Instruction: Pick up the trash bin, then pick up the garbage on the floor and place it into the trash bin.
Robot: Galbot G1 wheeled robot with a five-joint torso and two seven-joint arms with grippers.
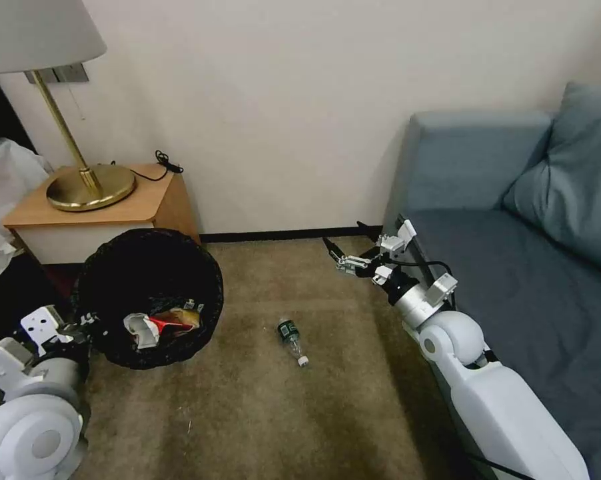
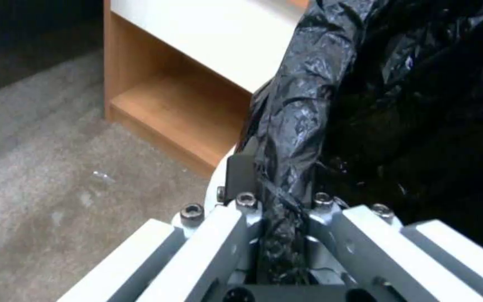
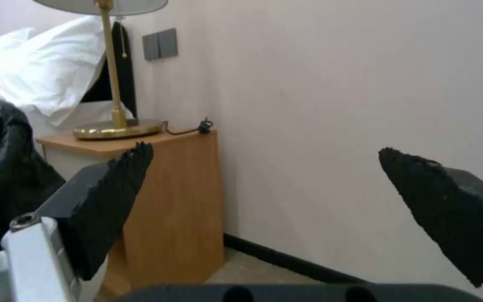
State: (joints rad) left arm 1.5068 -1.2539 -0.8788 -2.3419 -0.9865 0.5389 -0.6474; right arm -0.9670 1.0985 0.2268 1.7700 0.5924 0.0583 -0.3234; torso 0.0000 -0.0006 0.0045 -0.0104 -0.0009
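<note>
Now your free right gripper (image 1: 344, 252), jaws wide, hangs beyond the bottle (image 1: 292, 341), which lies cap toward you; left gripper (image 1: 90, 325) clamps the bin (image 1: 147, 267) rim.

A hotel room or bedroom: a wooden nightstand (image 1: 100, 210) carries a brass lamp (image 1: 87, 180) beside white bedding (image 3: 35, 63), a grey-blue sofa (image 1: 514, 220) stands against the plain wall (switch plates (image 3: 160, 43) mounted by the lamp), and tan carpet (image 1: 260, 407) covers the floor.
</note>
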